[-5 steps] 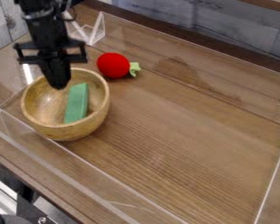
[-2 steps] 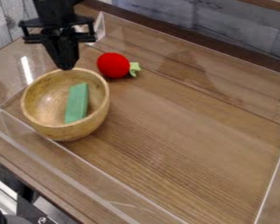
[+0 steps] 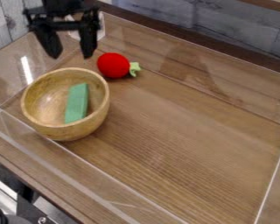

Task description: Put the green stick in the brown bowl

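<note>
In the single camera view, the fingers (image 3: 66,41) are seen spread wide apart and empty, pointing straight down above the far rim of the brown bowl (image 3: 38,119). A second ago they were pressed together at the far part of the bowl, a little to the left of the green stick (image 3: 77,103); since then they have been lifted clear and parted. Nothing is carried between them.

The green stick is left below and slightly nearer the camera than the fingers, lying inside the bowl and leaning against its inner wall on the side toward the red strawberry toy (image 3: 115,65). Its pose is unchanged across the last second, so it appears to have been let go and to be resting by itself. The strawberry toy sits on the worktop (image 3: 189,122) just beside the fingers, lower, untouched and apart from the bowl.

From this, the placing is judged to be done: the stick is in the bowl and no contact is kept with it. Only a retreat of the arm seems to be left.
</note>
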Robot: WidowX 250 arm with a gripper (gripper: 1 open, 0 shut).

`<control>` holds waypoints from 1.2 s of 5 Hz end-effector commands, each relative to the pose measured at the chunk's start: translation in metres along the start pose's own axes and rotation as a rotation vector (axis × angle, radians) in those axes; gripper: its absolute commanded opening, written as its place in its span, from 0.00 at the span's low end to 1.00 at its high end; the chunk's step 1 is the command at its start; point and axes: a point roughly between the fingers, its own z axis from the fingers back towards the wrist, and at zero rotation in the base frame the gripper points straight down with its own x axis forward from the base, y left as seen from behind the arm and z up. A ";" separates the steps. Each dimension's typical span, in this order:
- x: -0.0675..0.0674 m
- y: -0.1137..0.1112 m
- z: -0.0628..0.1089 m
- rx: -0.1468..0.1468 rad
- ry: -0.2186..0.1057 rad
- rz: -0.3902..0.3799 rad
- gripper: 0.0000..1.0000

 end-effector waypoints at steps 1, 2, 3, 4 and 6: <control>0.006 -0.032 0.021 0.006 -0.074 -0.047 1.00; 0.008 -0.063 0.013 0.001 -0.076 -0.114 1.00; 0.008 -0.095 0.009 -0.005 -0.081 -0.205 1.00; 0.013 -0.118 0.000 0.005 -0.092 -0.261 1.00; 0.016 -0.157 -0.013 0.024 -0.130 -0.388 1.00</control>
